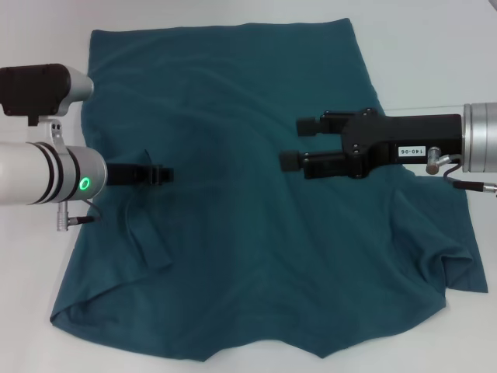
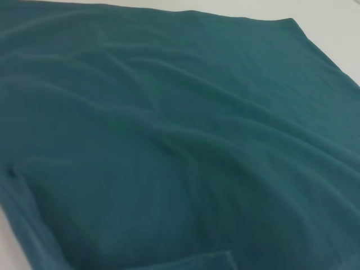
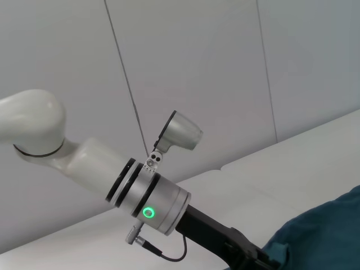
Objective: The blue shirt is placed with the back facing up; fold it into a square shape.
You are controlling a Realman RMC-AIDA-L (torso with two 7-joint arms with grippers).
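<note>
Head view: shirt (image 1: 248, 202) lies spread flat across the white tabletop (image 1: 435, 47). Right gripper (image 1: 293, 142) hovers over its right half, fingers open and empty. Left gripper (image 1: 159, 175) hovers over its left half; finger state cannot be told

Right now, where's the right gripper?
In the head view the right gripper hangs over the right half of the blue shirt, jaws open and pointing toward the left gripper across the cloth.
</note>
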